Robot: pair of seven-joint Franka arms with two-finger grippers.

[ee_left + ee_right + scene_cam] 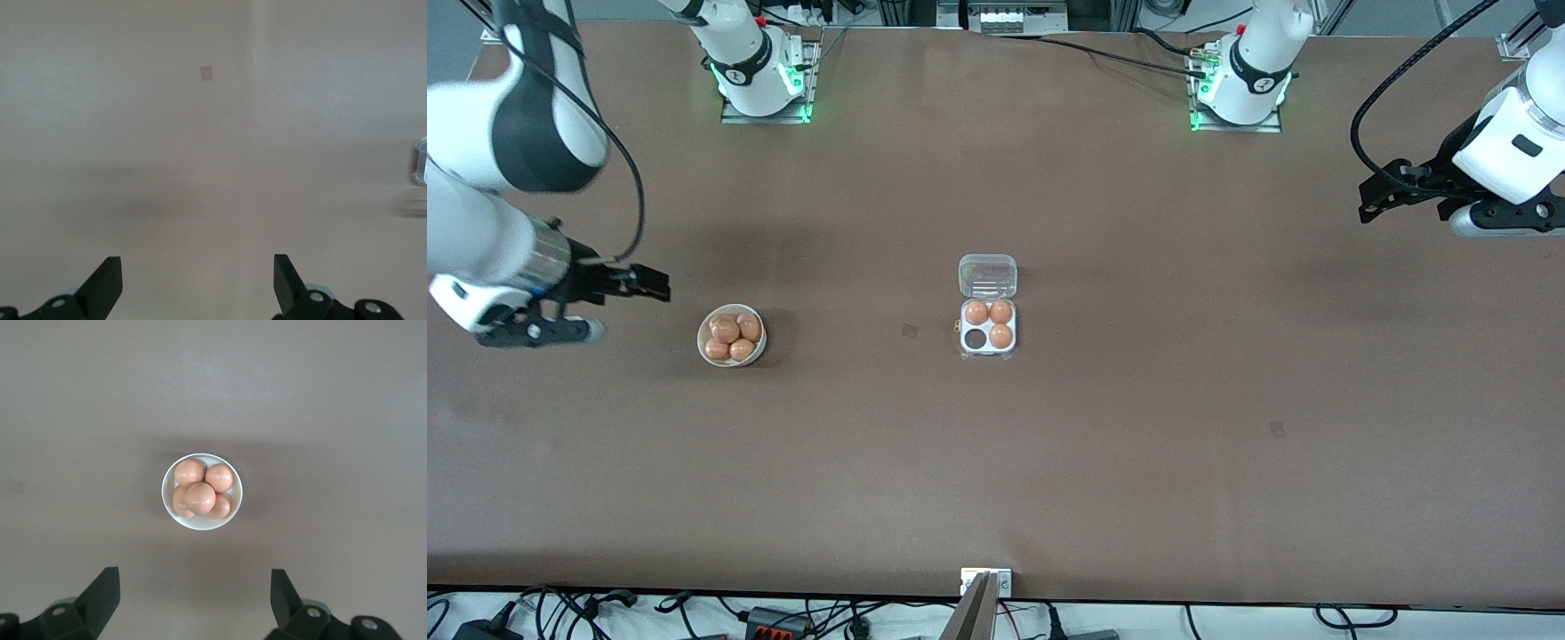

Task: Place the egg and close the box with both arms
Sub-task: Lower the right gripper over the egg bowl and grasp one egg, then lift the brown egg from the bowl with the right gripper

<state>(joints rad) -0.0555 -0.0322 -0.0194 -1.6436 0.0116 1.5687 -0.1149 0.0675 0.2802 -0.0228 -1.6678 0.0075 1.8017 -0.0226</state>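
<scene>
Box (987, 331) lid up, 1 cell vacant | bowl (731, 336) w/ eggs | left claw (198, 283) released, right claw (195, 600) released, both at table ends

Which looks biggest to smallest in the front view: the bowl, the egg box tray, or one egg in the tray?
1. Bowl and egg box tray: they look about alike, too close to rank.
2. One egg in the tray: clearly smallest.

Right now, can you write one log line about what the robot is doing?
left gripper: open, over bare table | right gripper: open, near round white bowl of brown eggs | small white four-cell egg box: lid open, one cell empty
</scene>
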